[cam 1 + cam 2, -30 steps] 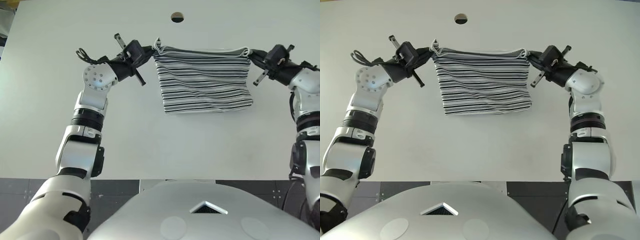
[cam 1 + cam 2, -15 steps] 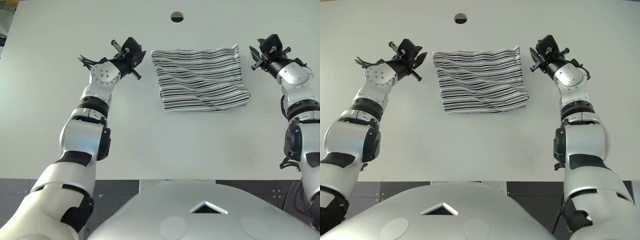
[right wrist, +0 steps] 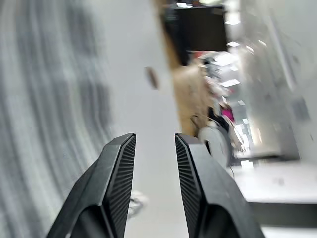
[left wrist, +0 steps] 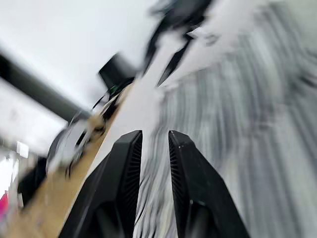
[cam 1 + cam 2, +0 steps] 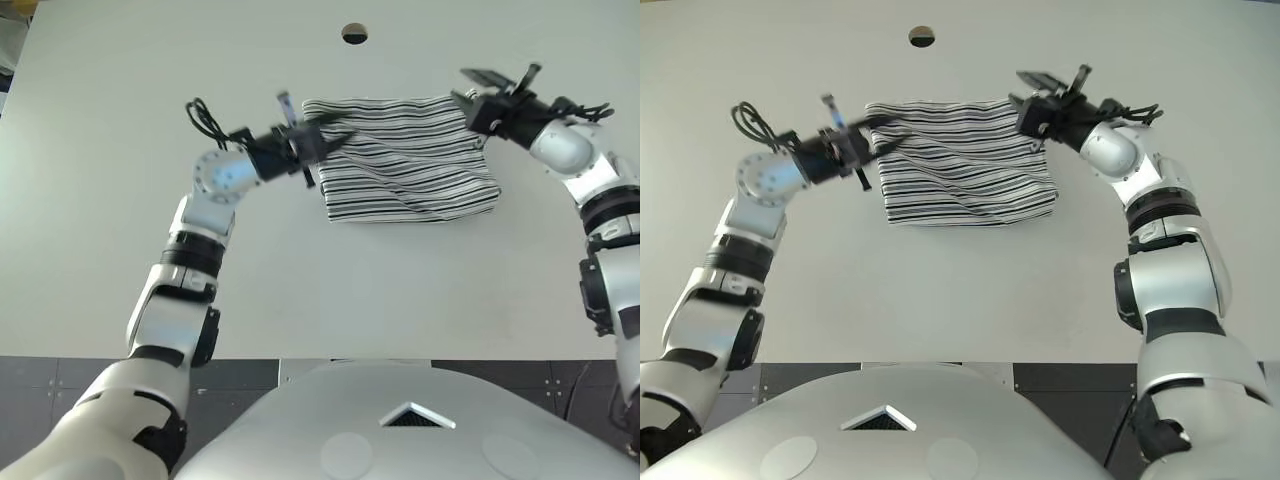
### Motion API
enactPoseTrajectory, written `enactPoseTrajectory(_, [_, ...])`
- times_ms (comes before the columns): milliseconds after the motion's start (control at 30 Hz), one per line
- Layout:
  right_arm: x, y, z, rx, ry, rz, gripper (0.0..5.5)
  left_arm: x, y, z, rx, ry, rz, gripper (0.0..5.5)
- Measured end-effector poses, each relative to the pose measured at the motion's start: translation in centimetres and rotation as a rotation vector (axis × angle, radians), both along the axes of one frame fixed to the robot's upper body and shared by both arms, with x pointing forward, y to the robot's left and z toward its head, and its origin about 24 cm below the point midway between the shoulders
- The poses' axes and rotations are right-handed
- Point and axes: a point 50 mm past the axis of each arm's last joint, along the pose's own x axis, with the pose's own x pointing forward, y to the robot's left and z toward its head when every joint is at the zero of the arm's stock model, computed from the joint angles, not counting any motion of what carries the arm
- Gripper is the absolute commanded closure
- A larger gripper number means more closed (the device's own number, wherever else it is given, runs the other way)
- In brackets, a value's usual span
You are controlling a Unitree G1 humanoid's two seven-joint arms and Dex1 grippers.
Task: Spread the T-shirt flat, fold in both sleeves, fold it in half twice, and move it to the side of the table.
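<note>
The striped T-shirt [image 5: 405, 155] lies folded into a rough rectangle on the far middle of the white table [image 5: 300, 280]. My left gripper [image 5: 335, 133] hovers at the shirt's left edge, near the far left corner. Its fingers [image 4: 130, 148] stand slightly apart with nothing between them, and striped cloth [image 4: 257, 124] shows beyond. My right gripper [image 5: 468, 95] is at the shirt's far right corner, open, with nothing between its fingers [image 3: 185, 148]. The shirt's near edge is a little rumpled.
A small round hole [image 5: 354, 34] sits in the table beyond the shirt. Bare tabletop stretches to the left, to the right and on the near side of the shirt.
A second ago both grippers held the shirt's far corners up. They let go and drew apart, and the shirt settled flat. Now both have swung back in to its far corners.
</note>
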Motion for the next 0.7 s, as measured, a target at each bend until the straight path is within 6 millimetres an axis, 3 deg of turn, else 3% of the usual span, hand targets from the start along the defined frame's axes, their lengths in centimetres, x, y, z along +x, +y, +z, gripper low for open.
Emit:
enactPoseTrajectory(67, [-0.2,0.1,-0.6,-0.096,0.012,0.046,4.03,-0.6,-0.7,-0.2,0.117,-0.083,-0.049,4.51])
enactPoseTrajectory(200, [-0.5,-0.1,-1.2,-0.312,0.059,0.165,4.03,-1.7,-1.4,-2.9,0.409,-0.188,-0.164,4.51])
enactPoseTrajectory(400, [-0.5,-0.1,0.3,-0.525,0.183,0.330,4.03,1.6,-0.6,-2.5,0.709,-0.465,-0.243,4.51])
enactPoseTrajectory(600, [-1.6,1.4,1.4,-0.455,0.367,0.429,4.03,4.2,0.3,-2.4,0.863,-0.707,-0.286,4.51])
enactPoseTrajectory(700, [-4.4,4.0,0.7,-0.317,0.536,0.567,4.03,5.1,0.5,-2.7,0.937,-0.942,-0.428,4.51])
